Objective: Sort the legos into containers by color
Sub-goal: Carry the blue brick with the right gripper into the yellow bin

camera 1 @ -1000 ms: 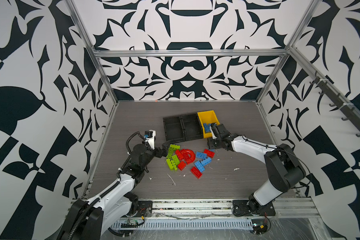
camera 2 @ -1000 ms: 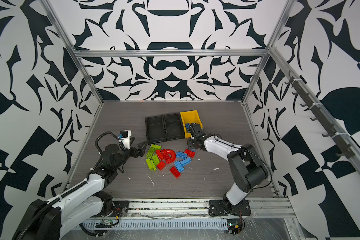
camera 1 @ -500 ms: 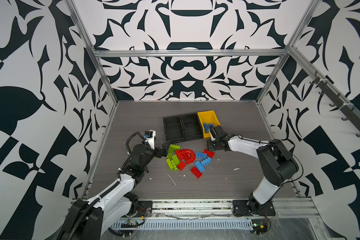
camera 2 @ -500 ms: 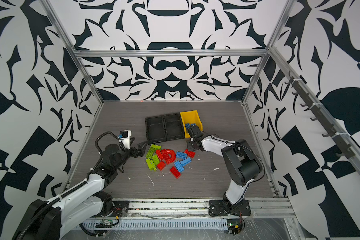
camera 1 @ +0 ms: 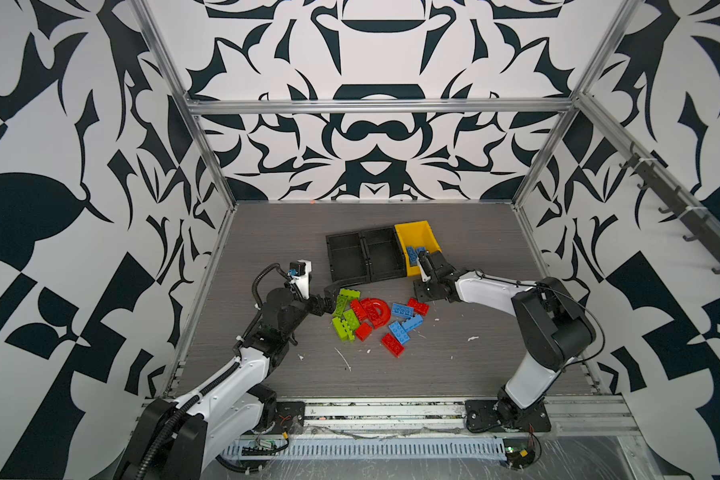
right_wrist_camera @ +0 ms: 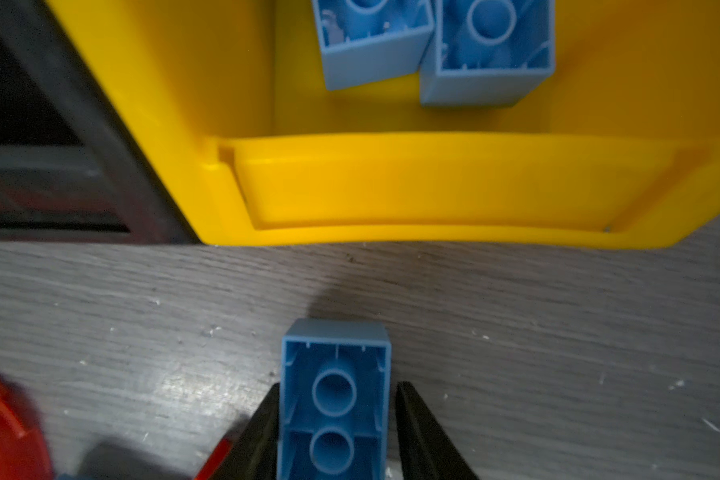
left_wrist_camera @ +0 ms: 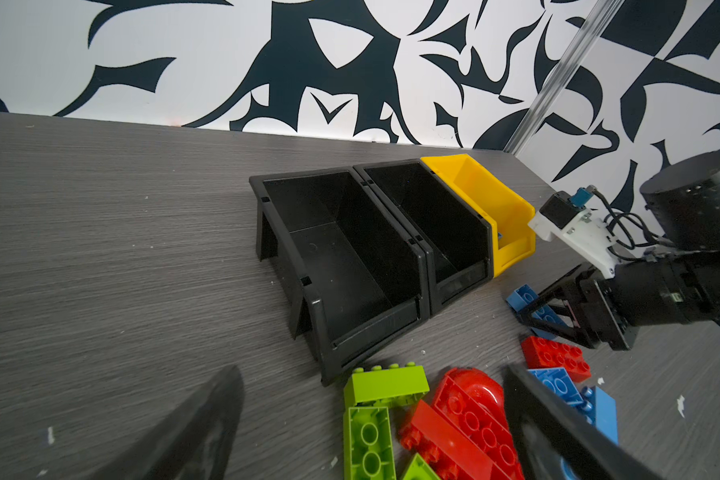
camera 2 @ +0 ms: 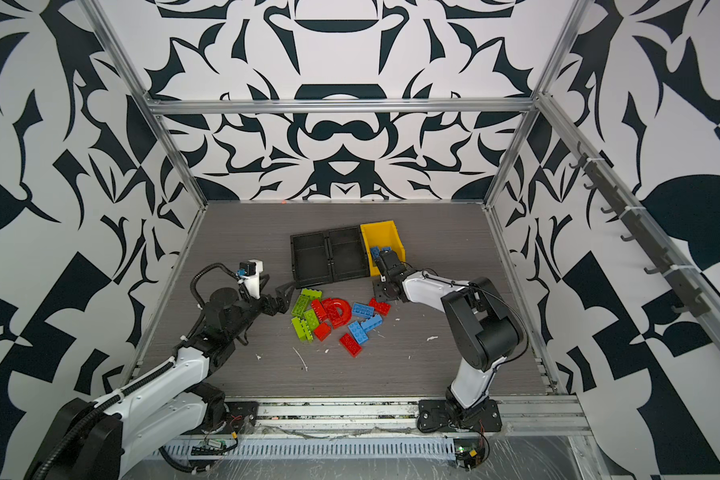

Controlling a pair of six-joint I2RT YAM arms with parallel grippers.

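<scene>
Our right gripper (right_wrist_camera: 337,386) straddled a light blue brick (right_wrist_camera: 335,419) just before the lip of the yellow bin (right_wrist_camera: 391,187), jaws close at its sides, pinching or not we couldn't tell, presumably because that bin already held two blue bricks (right_wrist_camera: 375,45).

Three bins stand touching in a row across the middle of the bench (camera 1: 267,232): left bin (camera 1: 347,258), middle bin (camera 1: 383,253), right bin (camera 1: 412,232). A few bricks (camera 1: 413,253) lie in the right bin. At six o'clock from the row lies the loose cluster (camera 1: 348,320), with the arch piece (camera 1: 386,311) in its midst. At the cluster's two o'clock, just before the right bin, one brick (right_wrist_camera: 335,415) lies between the jaws of the right pincer (right_wrist_camera: 337,386). The left pincer (camera 1: 330,298) sits at the cluster's nine o'clock.
</scene>
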